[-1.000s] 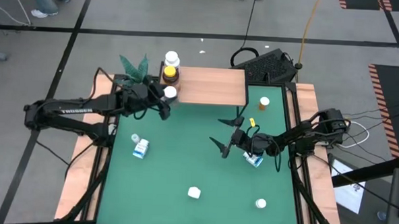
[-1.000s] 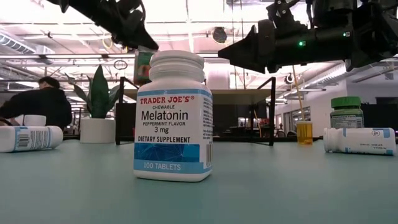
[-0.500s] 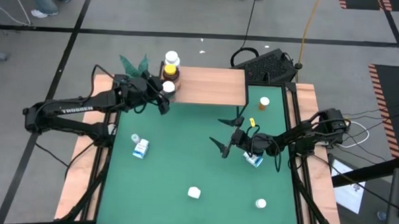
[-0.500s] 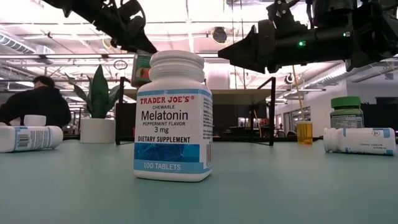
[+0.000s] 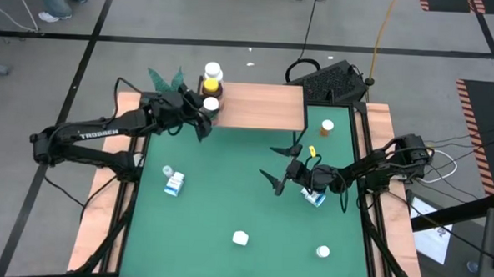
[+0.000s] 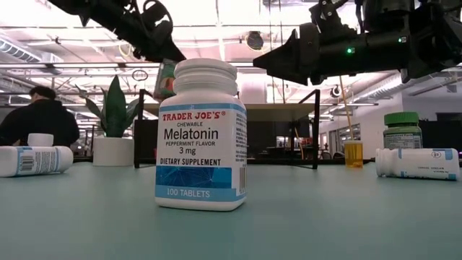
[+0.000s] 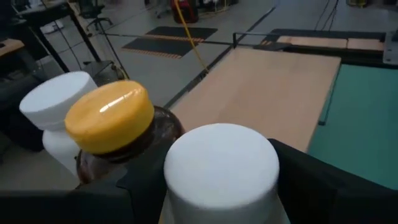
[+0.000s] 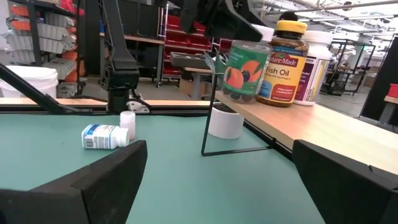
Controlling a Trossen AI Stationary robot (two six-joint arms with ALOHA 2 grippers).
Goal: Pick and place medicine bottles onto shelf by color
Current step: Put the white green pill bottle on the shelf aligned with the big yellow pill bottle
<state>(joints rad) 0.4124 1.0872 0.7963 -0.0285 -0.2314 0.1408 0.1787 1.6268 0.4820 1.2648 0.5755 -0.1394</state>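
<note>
My left gripper [image 5: 205, 112] is over the left end of the light-wood shelf [image 5: 261, 106], shut on a white-capped bottle [image 5: 208, 105] with a green and orange label [image 8: 245, 68]. This bottle sits next to a brown yellow-capped bottle [image 7: 111, 113] and a white bottle [image 7: 57, 99] standing on the shelf. My right gripper [image 5: 280, 166] hangs open above the table's right half. A white-and-blue bottle [image 5: 314, 197] lies under its arm. Other bottles are about the table: one lying [image 5: 174, 183], a Melatonin bottle [image 6: 201, 137] upright, an orange one [image 5: 326, 126]. My left gripper holds the bottle just below its white cap [image 7: 221, 163], pinched between the two fingers, one on each side. The fingers slant down from the table's left. The bottle stands upright in the hold. I cannot tell whether its base touches the shelf [image 8: 292, 127].
A white pot with a green plant [image 5: 168, 81] stands just left of the shelf, close to my left arm. A white-capped bottle [image 5: 323, 252] and a green-capped one [image 6: 402, 130] stand on the green table [image 5: 227, 204]. A person [image 6: 40, 119] sits in the room beyond.
My left gripper has carried the white-capped bottle a little toward the table's far edge, over the shelf's left end and closer to the brown yellow-capped bottle. It stays shut on the bottle.
</note>
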